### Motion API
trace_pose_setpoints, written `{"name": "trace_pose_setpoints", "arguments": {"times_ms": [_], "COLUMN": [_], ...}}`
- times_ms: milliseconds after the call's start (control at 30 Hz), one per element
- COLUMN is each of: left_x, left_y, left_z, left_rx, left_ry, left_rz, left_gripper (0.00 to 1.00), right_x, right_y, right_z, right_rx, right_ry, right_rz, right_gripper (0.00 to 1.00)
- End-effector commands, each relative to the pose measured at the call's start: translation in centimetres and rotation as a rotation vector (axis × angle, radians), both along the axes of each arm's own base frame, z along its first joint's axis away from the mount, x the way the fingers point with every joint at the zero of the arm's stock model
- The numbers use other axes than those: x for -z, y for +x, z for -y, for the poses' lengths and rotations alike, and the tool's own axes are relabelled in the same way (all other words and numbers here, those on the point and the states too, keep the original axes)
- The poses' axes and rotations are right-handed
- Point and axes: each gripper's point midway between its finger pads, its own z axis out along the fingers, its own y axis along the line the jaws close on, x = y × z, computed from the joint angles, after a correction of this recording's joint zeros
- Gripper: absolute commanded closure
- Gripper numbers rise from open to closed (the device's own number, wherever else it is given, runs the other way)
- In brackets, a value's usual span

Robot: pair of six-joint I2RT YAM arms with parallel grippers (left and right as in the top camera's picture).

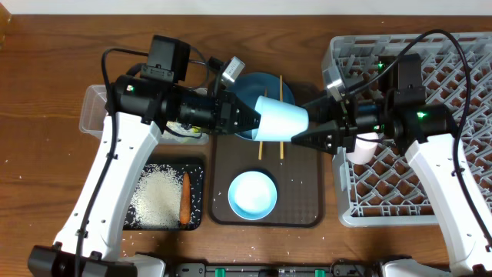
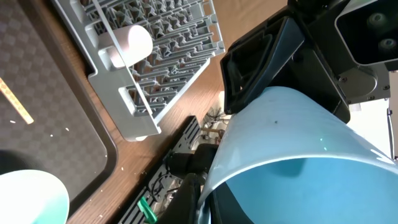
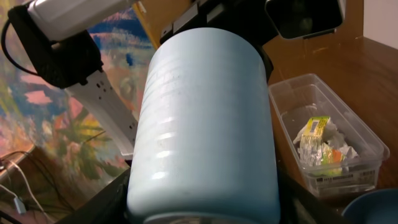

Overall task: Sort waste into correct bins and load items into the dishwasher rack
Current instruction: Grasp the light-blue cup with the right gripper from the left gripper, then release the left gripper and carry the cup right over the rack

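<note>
While the dishwasher rack sits at the table's right edge, I have the light blue cup aloft over the serving tray's far edge. The left gripper is clenched on its rim and the right gripper straddles its base, though I cannot tell if it is gripping. Letting go early would drop the cup onto the dark blue plate. The clear tub's label is too small to read.

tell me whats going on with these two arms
It looks like a handover. The left end effector is shut on the rim of the light blue cup, holding it sideways above the brown tray. The right end effector has its jaws around the cup's base; whether it grips yet is unclear. A pale pink cup sits in the dishwasher rack, and the light blue bowl is on the tray.
</note>
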Motion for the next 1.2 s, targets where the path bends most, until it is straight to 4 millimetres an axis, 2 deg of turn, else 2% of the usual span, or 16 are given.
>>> {"name": "trace_pose_setpoints", "arguments": {"times_ms": [0, 333, 533, 667, 700, 833, 1033, 1167], "left_x": [2.0, 4.0, 4.1, 5.1, 5.4, 6.0, 5.7, 5.7], "left_y": [0.4, 0.1, 0.2, 0.8, 1.1, 1.9, 3.0, 3.5], "left_z": [-0.7, -1.0, -1.2, -2.0, -2.3, -3.0, -3.5, -4.4], "left_rx": [-0.038, -0.055, -0.061, -0.093, -0.107, -0.141, -0.173, -0.202], "left_ry": [0.111, 0.238, 0.25, 0.322, 0.347, 0.394, 0.384, 0.386], "left_rz": [-0.006, -0.008, -0.004, 0.016, 0.022, 0.044, 0.067, 0.062], "left_gripper": [0.94, 0.92, 0.84, 0.83, 0.78, 0.75, 0.69, 0.67], "right_x": [-2.1, -2.1, -1.6, -1.5, -1.5, -1.4, 0.1, 2.1], "right_y": [-0.8, -0.7, -0.2, -0.1, -0.1, 0.0, 1.4, 2.4], "right_z": [0.0, 0.0, -0.1, -0.1, -0.1, -0.1, 0.0, 0.4], "right_rx": [-0.046, -0.042, -0.012, -0.007, -0.007, 0.002, 0.094, 0.186], "right_ry": [0.055, 0.051, 0.02, 0.015, 0.014, 0.005, -0.081, -0.18], "right_rz": [0.015, 0.005, -0.023, -0.027, -0.029, -0.046, -0.107, -0.156], "right_gripper": [0.6, 0.63, 0.64, 0.64, 0.65, 0.66, 0.71, 0.73]}}
